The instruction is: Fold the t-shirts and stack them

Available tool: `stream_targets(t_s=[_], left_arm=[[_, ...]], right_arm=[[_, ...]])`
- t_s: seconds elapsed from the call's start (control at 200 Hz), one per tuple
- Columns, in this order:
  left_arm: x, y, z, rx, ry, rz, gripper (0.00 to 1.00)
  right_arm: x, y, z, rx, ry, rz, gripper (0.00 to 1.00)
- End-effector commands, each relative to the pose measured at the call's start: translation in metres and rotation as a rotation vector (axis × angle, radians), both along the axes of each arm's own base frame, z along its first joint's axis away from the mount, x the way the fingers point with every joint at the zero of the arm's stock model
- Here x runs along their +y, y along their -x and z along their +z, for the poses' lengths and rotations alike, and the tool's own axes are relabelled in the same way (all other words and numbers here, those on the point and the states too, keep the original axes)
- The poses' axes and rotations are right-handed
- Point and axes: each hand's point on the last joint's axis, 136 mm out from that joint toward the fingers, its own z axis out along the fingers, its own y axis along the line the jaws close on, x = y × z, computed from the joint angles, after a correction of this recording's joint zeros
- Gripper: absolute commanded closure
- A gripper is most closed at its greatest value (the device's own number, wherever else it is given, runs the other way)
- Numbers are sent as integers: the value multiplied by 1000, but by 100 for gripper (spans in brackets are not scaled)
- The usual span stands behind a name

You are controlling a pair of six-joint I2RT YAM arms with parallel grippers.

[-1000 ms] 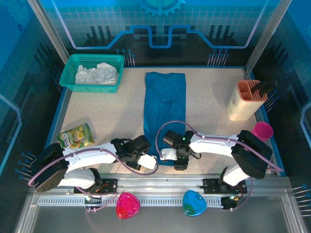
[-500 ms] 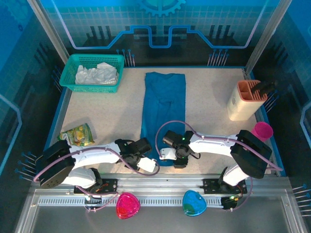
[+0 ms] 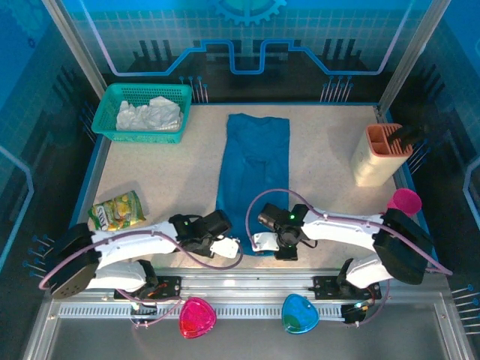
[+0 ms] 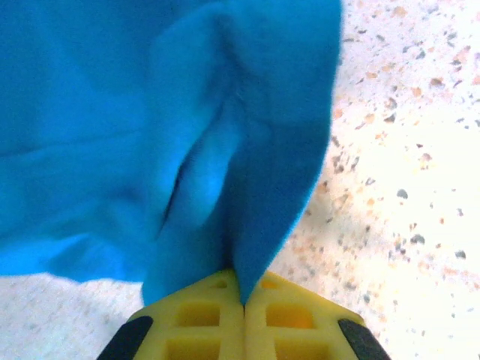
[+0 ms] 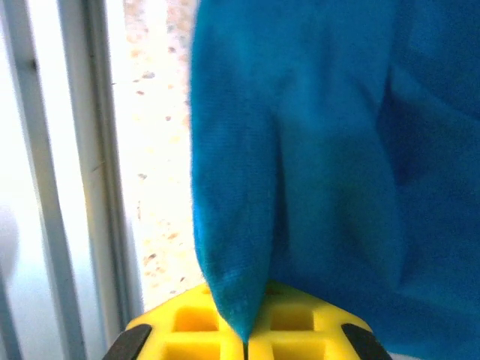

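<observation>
Item: teal-blue t-shirt (image 3: pixel 253 165), a long strip down the middle of the worktop (image 3: pixel 180 180). My left claw (image 3: pixel 225 247) and right claw (image 3: pixel 264 241) are each clamped shut on a corner of its near hem. Step in hand, as I judge it: the end-over-end fold. Next, the hem needs carrying toward the far end, claws level. White t-shirt (image 3: pixel 150 114): in the green basket (image 3: pixel 112 129). Since half a second ago, the strip has slid slightly rightward.

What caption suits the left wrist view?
Left arm's yellow jaws closed on an edge of the teal-blue cloth t-shirt, over the speckled table.
</observation>
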Motion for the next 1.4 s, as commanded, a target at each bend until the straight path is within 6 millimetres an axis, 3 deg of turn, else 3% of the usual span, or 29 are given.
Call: stream_targets(t_s=[0.0, 0.11, 0.25, 0.445, 0.696, 0.956, 1.211, 1.396], left_arm=[[11, -6, 29, -56, 20, 66, 100], [7, -13, 47, -115, 85, 84, 100], [-2, -33, 60, -167, 124, 127, 100], [-15, -96, 86, -273, 199, 246, 100], [-34, -174, 113, -352, 257, 251, 100], [-32, -233, 97, -352, 214, 279, 100], [-25, -262, 66, -316, 157, 295, 100], [-32, -279, 51, -308, 152, 294, 100]], right_arm=[[-14, 15, 19, 43, -2, 35, 100], [-11, -3, 39, -41, -74, 4, 100], [-2, -48, 68, -179, -175, -109, 100], [9, -114, 96, -300, -226, -224, 100], [-6, -186, 92, -354, -129, -391, 100], [-22, -228, 84, -371, -117, -503, 100], [-27, -266, 67, -365, -113, -555, 100], [-33, -286, 47, -355, -81, -632, 100]])
